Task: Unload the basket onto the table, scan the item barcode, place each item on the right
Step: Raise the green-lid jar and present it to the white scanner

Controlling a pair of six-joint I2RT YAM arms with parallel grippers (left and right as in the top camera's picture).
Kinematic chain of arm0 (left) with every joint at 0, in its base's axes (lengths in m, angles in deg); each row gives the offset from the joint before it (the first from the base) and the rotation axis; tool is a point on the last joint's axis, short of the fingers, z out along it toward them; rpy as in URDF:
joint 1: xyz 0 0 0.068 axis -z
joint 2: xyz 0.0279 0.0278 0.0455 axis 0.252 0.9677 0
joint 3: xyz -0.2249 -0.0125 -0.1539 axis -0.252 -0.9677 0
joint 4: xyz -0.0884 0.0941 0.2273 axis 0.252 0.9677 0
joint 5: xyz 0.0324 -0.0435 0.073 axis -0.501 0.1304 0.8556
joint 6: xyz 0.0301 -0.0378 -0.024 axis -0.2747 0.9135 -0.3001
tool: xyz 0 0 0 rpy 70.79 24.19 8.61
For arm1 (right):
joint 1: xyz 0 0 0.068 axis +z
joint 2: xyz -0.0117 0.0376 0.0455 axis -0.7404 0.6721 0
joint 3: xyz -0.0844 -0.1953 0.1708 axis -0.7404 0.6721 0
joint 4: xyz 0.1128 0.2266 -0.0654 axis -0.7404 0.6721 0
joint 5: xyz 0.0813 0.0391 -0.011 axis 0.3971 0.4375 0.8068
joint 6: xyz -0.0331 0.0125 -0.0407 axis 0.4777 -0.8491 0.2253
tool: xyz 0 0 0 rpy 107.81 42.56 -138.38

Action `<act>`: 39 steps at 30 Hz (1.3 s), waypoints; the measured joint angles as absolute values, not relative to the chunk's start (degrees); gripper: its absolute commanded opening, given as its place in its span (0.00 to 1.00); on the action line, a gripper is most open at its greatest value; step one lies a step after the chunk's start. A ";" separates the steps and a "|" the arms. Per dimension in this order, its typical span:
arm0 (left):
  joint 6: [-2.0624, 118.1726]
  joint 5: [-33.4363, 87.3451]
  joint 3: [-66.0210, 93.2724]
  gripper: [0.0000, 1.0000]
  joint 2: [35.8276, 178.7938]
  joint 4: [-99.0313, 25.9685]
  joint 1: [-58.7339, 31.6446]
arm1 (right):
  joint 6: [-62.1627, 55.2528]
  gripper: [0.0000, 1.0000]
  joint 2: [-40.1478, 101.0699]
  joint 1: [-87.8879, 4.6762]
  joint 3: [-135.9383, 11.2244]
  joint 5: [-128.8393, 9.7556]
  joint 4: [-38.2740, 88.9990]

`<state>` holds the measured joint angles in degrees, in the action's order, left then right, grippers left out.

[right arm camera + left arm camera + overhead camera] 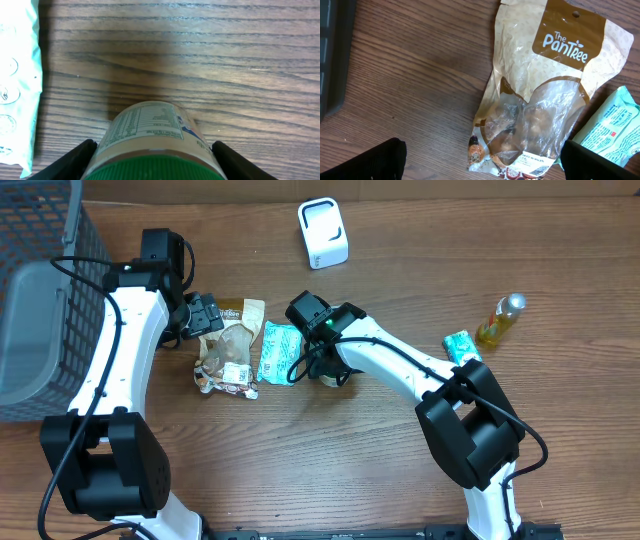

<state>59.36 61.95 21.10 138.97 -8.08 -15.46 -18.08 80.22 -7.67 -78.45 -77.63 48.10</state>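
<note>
- The green-lidded round jar point(150, 127), which I took to be the item to scan, sat on the wooden desk point(225, 60). It was just beside a pale teal plastic packet point(17, 75). I could not tell from these views whether it stood upright or lay on its side.
- My right pincer point(155, 167) straddled the jar just below the lid, one finger at each side wall. The gaps looked all but gone, but I could not tell whether the pads had made contact, so no hold is confirmed.
- Reason for this placement, as I judged it: flanking the body rather than the lid gives the fingers a firm, parallel surface.
- The nutrition panel faced my wrist camera and no barcode was visible there. The jar would probably need turning before a scan.
- The white box-shaped scanner point(323, 232) stood well apart at the far side of the desk, so a lift and carry would be required.
- My left pincer point(480, 152) was spread wide and held nothing. It hung over the tan and clear "The PanTree" snack pouch point(540, 90).
- I judged the left pincer to be parked there, out of the right arm's way.
</note>
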 measured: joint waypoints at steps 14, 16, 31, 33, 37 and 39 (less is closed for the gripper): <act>59.36 61.95 21.10 1.00 138.97 -8.08 -15.46 | -18.03 0.58 80.07 -7.67 -78.45 -77.61 48.28; 59.36 61.95 21.10 1.00 138.97 -8.08 -15.46 | -18.06 0.58 78.73 -7.72 -78.08 -77.48 49.31; 59.36 61.95 21.10 1.00 138.97 -8.08 -15.46 | -18.06 0.58 63.85 -8.00 -77.93 -77.45 53.26; 59.36 61.95 21.10 1.00 138.97 -8.08 -15.46 | -18.03 0.56 63.85 -8.00 -77.93 -77.43 53.31; 59.36 61.95 21.10 1.00 138.97 -8.08 -15.46 | -18.03 0.55 63.85 -8.00 -77.93 -77.45 53.81; 59.36 61.95 21.10 1.00 138.97 -8.08 -15.46 | -18.06 0.55 63.85 -8.00 -77.93 -77.43 54.18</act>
